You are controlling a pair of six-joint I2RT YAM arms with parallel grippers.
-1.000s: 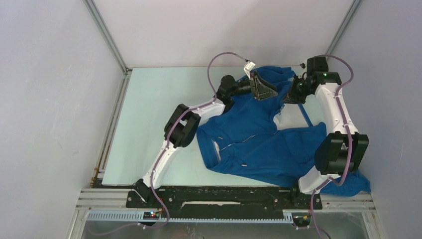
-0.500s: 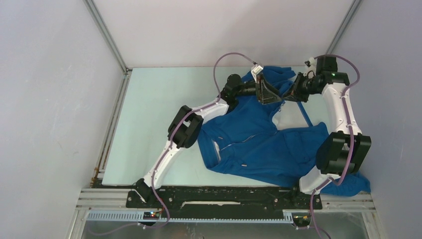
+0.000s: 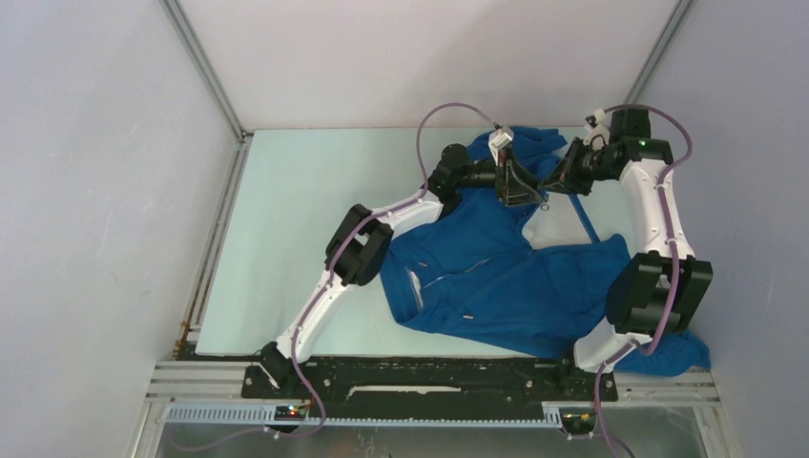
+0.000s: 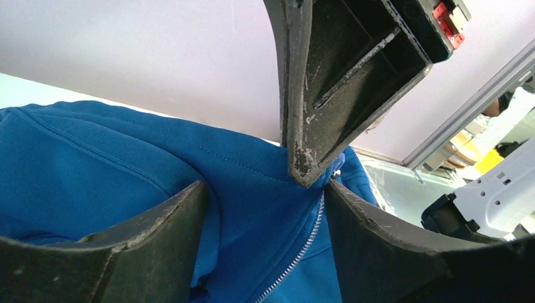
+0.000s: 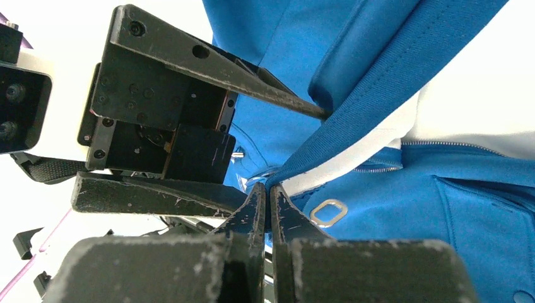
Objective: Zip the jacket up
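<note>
The royal-blue jacket lies crumpled across the right half of the table, its front open and pale lining showing. My left gripper is open at the jacket's far part; its jaws stand wide apart with blue fabric and a stretch of light zipper teeth between them. My right gripper is right next to it, shut on the jacket's front edge with the pale lining strip. A metal pull ring hangs beside its fingertips. The right gripper's tip touches my left gripper's finger.
The jacket's lower part hangs over the near right table edge by the right arm's base. White enclosure walls stand close behind both grippers. The pale green table top lies to the left.
My left gripper has moved right and slightly nearer, up against the right gripper. The right gripper has risen slightly, still holding the jacket's edge.
</note>
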